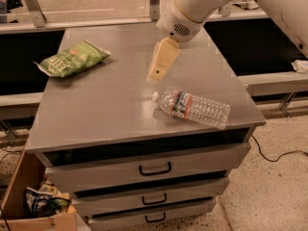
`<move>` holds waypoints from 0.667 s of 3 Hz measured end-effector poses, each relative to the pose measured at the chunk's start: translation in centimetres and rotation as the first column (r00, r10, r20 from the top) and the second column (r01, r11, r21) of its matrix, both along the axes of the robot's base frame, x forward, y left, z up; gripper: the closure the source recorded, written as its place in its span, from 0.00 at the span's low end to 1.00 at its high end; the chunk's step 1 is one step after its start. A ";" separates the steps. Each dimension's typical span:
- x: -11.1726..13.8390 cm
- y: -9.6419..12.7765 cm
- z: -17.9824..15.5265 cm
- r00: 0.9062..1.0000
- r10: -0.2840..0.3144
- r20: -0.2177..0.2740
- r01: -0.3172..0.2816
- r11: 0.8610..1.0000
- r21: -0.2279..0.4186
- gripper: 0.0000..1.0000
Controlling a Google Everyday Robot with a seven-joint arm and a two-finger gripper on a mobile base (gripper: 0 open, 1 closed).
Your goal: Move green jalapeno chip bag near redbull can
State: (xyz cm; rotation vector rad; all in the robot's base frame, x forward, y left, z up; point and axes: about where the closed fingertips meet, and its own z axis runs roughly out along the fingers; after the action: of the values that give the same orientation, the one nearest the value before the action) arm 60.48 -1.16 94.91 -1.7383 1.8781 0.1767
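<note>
**Robot arm reaches over a grey cabinet, its gripper hanging mid-table, away from the chip bag**

A thick white robot arm point(197, 6) comes in from the top right corner and slants down and to the left over a grey metal cabinet top point(96, 109). The arm ends in a rounded white wrist with a small vent grille. Below the wrist, a cream-coloured gripper point(155, 73) points down and to the left, with its tip over the middle of the back half of the cabinet top. From this angle the gripper reads as one tapered shape, so it cannot be told whether it is open or closed.

The green chip bag point(72, 59) lies flat near the back left corner of the cabinet top, crinkled, with pale lettering facing up. It sits well apart from the gripper, off to the gripper's left in the picture, and nothing is touching it.

A clear plastic water bottle point(195, 108) lies on its side near the front right of the top, with its cap end pointing toward the middle. It is near the gripper's tip, in front of it and to the right.

Under the top, the cabinet has three drawers point(154, 167) with dark handles. An open cardboard box point(29, 196) with crumpled items inside stands on the floor at the lower left. A dark cable point(274, 155) runs across the speckled floor on the right.
</note>
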 end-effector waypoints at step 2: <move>5.6 9.7 -3.0 0.997 0.078 0.007 -0.078 0.983 0.165 0.00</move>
State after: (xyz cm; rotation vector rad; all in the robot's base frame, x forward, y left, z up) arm 66.06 8.49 91.90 -1.6986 1.7435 0.3529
